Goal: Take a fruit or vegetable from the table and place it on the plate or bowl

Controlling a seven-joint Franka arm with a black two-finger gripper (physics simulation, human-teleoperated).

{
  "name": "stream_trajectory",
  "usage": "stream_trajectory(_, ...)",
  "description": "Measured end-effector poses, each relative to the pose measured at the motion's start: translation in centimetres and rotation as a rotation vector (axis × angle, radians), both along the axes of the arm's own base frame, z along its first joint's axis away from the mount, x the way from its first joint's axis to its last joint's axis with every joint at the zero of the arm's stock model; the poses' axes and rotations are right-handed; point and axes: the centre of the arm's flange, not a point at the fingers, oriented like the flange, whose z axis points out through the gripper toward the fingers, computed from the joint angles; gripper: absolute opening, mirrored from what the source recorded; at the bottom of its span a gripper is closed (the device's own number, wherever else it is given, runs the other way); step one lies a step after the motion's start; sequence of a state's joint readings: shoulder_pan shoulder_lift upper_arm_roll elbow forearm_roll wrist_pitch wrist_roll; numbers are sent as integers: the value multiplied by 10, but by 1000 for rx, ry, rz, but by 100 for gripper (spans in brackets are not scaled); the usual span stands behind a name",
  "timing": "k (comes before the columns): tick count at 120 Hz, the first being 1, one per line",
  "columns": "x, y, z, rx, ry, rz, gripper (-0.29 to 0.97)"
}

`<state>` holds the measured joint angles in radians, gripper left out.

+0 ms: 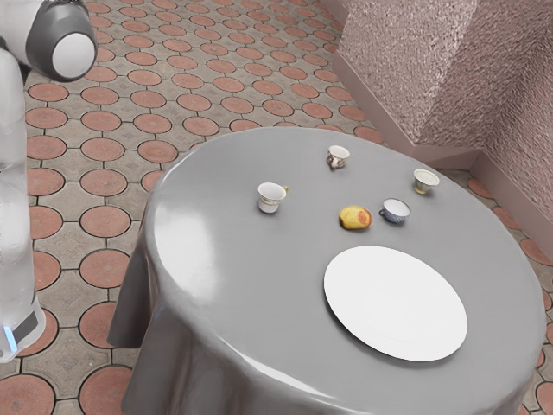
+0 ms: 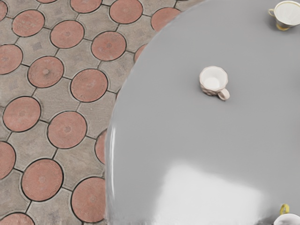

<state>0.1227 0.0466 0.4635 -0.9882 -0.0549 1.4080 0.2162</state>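
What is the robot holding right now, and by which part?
Nothing, it seems: the yellow-red round fruit lies free on the grey round table.

We record one round white plate (image 1: 395, 302), lying flat on the table (image 1: 233, 285); one yellow fruit (image 1: 355, 217), red-blushed, near its far rim, not touching.

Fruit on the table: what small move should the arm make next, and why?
Probably swing the arm out over the table toward the pale cup. The yellow-red fruit lies untouched beside a blue cup, near the white plate, while the wrist view looks down on the table's edge and that pale cup, so the gripper seems bound for the cup.
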Motion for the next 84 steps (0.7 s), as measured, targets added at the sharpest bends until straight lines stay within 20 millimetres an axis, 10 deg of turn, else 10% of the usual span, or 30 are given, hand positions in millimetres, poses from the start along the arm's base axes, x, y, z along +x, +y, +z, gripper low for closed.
stream_trajectory(33, 156, -94, -130, -104, 184, -230, 66)
stream_trajectory(44, 191, -156, -168, -127, 241, -334, 66)
stream_trajectory(71, 202, -250, -256, -187, 376, -506, 66)
stream_trajectory(84, 204, -229, -261, -180, 379, -472, 66)
